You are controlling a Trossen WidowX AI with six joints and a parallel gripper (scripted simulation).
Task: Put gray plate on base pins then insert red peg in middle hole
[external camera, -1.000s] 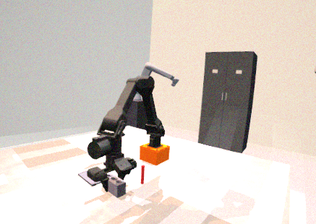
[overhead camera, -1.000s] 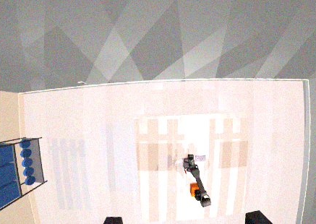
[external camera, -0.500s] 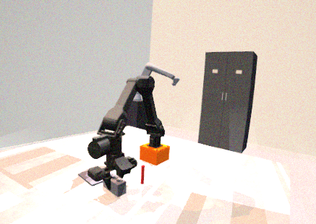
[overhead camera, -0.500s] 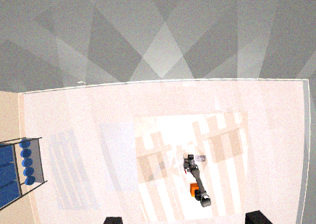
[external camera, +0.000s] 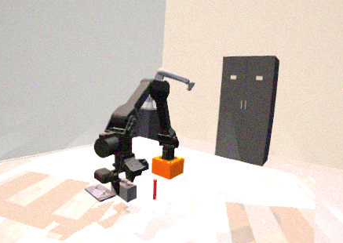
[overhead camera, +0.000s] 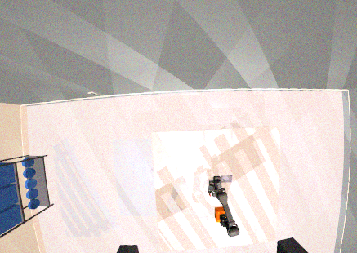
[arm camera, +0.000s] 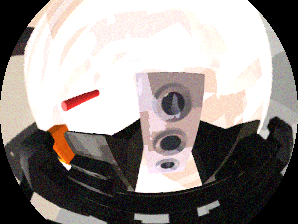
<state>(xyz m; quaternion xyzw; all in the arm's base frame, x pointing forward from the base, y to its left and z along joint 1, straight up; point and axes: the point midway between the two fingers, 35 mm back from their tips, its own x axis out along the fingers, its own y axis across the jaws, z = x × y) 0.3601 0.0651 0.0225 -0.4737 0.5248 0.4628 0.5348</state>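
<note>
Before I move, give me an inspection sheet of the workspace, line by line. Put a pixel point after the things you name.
Surface: pale work surface (overhead camera: 176, 151) (external camera: 196, 223) (arm camera: 117, 55), bright, crossed by bands of shade
Plate: gray three-hole plate (external camera: 128, 190) (arm camera: 175, 125), off the pins
Base: gray two-pin base (overhead camera: 227, 179) (external camera: 99, 192), beside the plate in the exterior view
Peg: red peg (overhead camera: 210, 194) (external camera: 155, 190) (arm camera: 81, 100), upright, not inserted
Clutter: nothing seen; the orange block (overhead camera: 219, 214) (external camera: 168, 168) (arm camera: 61, 142) is at the arm's foot
Pincer: pincer (overhead camera: 211, 188) (external camera: 125, 184) (arm camera: 164, 119) shut on the plate
Cables: nothing seen
Surroundings: dark two-door cabinet (external camera: 233, 117); rack (overhead camera: 20, 193) with blue bins (overhead camera: 4, 220); pale gray robot arm (external camera: 176, 76) behind
</note>
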